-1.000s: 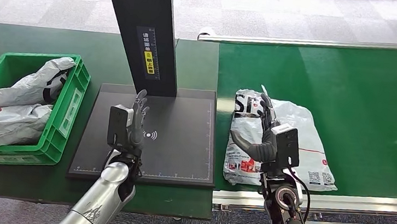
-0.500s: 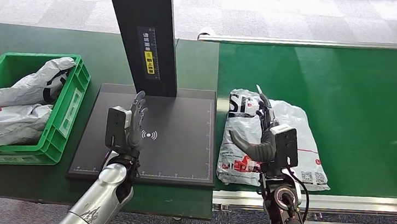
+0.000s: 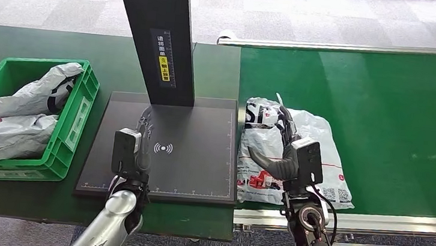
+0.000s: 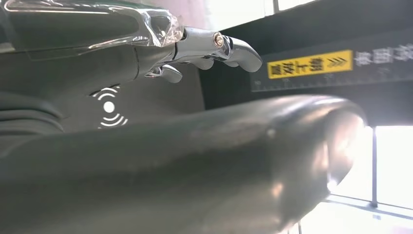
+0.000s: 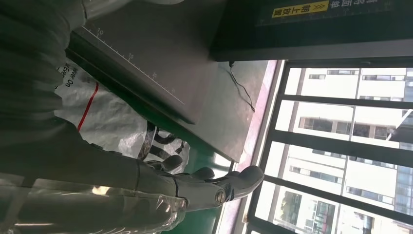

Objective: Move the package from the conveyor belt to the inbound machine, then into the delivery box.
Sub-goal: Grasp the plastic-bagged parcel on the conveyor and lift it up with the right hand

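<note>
Now, my right hand (image 3: 283, 142): fingers spread, over the white plastic mailer package (image 3: 315, 153) on the green conveyor belt (image 3: 397, 116).
My left hand (image 3: 136, 145): fingers apart, holding nothing, above the black scanner plate (image 3: 200, 157).

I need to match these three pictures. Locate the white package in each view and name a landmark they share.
Head view: the white package lies on the green belt, right of centre, under the right hand.
Left wrist view: not in it.
Right wrist view: package left of centre, beside the black scanner plate.
Shared landmark: the yellow label on the scanner's post.
</note>
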### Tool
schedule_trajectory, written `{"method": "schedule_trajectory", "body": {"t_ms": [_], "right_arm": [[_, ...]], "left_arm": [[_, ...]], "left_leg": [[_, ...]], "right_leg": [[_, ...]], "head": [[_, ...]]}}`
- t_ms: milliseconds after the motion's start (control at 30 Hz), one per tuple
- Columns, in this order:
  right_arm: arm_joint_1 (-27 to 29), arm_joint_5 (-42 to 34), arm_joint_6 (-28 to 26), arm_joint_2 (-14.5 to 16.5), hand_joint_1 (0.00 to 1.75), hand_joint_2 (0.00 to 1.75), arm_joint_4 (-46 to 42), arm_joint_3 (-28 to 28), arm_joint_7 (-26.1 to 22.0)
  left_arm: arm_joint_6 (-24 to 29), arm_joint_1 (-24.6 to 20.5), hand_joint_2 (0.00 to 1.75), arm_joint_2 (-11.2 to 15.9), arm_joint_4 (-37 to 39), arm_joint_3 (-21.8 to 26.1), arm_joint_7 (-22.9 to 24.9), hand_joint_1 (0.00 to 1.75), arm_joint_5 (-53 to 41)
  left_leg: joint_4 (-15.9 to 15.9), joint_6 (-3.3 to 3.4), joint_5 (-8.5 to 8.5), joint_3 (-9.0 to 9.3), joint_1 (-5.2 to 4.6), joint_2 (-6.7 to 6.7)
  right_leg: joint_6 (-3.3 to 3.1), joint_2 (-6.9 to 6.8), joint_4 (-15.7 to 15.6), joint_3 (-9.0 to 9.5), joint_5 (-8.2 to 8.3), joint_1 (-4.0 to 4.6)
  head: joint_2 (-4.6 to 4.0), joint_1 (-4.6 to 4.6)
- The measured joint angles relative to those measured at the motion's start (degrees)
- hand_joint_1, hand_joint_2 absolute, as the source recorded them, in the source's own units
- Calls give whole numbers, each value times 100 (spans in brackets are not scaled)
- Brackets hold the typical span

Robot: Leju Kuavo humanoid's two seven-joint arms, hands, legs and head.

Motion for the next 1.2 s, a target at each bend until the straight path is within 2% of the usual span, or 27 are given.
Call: {"method": "schedule_trajectory", "body": {"t_ms": [200,333,667,1100,1200], "right_arm": [[-5,0,-13,1,0,175,42,27,0],[-5,1,-17,1,0,175,44,31,1],[11,94,-54,50,0,175,44,33,32],[11,157,-20,80,0,175,44,31,82],[10,394,-138,74,0,175,55,32,218]], "left_arm": [[-92,27,0,4,5,62,117,0,63],[-128,32,175,10,10,66,151,0,38],[-478,126,175,28,15,78,220,0,95],[-523,219,175,63,-56,113,216,0,84],[-541,268,175,64,-122,140,216,0,51]], "left_leg": [[0,0,0,0,0,-1],[0,0,-1,-1,0,-1],[0,0,-1,0,0,0],[0,0,-1,0,0,0],[0,0,-1,0,0,0]], "right_leg": [[0,0,0,0,0,0],[0,0,0,-1,0,0],[0,0,0,-1,0,0],[0,0,0,-1,0,0],[0,0,0,-2,0,0]], "head": [[0,0],[-1,0],[-2,0],[0,0],[0,0]]}}
